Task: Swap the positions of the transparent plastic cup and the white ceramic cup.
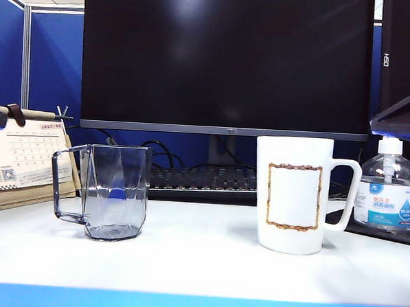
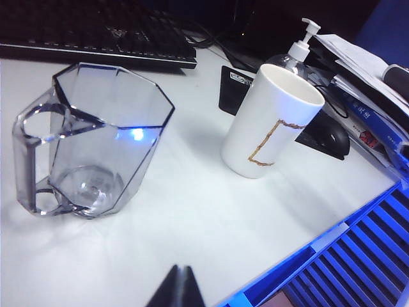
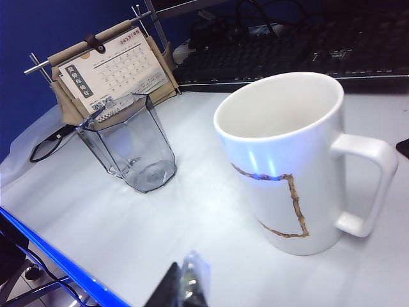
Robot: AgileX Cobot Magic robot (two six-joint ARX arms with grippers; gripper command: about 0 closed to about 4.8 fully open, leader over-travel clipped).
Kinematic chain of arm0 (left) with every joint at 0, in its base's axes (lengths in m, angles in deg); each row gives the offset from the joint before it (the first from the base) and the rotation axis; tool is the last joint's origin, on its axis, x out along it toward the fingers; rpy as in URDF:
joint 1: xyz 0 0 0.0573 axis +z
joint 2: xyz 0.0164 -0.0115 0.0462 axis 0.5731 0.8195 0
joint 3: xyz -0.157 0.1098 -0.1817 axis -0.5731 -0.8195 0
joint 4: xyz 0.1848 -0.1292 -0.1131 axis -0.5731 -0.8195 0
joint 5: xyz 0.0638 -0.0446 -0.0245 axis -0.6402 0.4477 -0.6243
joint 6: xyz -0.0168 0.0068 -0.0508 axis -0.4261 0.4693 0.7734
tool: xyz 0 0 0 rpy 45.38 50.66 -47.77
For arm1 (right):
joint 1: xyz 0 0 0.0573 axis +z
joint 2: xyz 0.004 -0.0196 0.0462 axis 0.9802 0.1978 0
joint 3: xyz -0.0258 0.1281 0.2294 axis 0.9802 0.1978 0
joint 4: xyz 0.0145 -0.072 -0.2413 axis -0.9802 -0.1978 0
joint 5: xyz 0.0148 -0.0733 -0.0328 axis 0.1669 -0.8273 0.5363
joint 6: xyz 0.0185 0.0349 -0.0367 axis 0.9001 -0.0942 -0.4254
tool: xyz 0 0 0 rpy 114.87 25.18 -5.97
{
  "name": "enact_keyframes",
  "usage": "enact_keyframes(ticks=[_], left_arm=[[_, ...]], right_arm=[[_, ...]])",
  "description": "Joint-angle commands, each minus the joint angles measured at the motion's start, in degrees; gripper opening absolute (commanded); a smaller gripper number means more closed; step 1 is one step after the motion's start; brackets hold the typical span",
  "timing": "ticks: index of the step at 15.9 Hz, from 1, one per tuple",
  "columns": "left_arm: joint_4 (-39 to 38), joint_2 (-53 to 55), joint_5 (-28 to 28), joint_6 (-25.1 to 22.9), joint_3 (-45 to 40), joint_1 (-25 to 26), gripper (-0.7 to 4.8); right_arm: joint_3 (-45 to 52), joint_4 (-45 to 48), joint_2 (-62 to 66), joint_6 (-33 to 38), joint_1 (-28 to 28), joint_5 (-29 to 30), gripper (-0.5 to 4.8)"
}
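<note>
The transparent plastic cup (image 1: 114, 190) stands upright on the left of the white table, its handle pointing left. On the right stands the taller white ceramic cup (image 1: 292, 196), with a gold-brown rectangle on its side and its handle to the right. The left wrist view shows the transparent plastic cup (image 2: 96, 141) and the white ceramic cup (image 2: 271, 121), with my left gripper (image 2: 182, 268) shut, empty and well short of both. My right gripper (image 3: 186, 262) is also shut and empty, hanging near the table's front edge before the white ceramic cup (image 3: 287, 160); the transparent plastic cup (image 3: 131, 144) is beyond it.
A monitor (image 1: 227, 58) and a keyboard (image 1: 203, 179) stand behind the cups. A desk calendar (image 1: 26, 158) is at the back left and a clear pump bottle (image 1: 389, 191) at the back right. A blue strip (image 1: 197, 306) edges the table's front.
</note>
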Motion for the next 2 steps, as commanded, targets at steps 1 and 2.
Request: enact_keyframes(ticks=[1, 2], left_arm=[[-0.79, 0.02, 0.28, 0.2, 0.02, 0.04, -0.02], [-0.79, 0.02, 0.28, 0.22, 0.02, 0.04, -0.02]], right_arm=[[0.44, 0.61, 0.04, 0.22, 0.09, 0.11, 0.13], [0.44, 0.61, 0.04, 0.22, 0.09, 0.11, 0.13]])
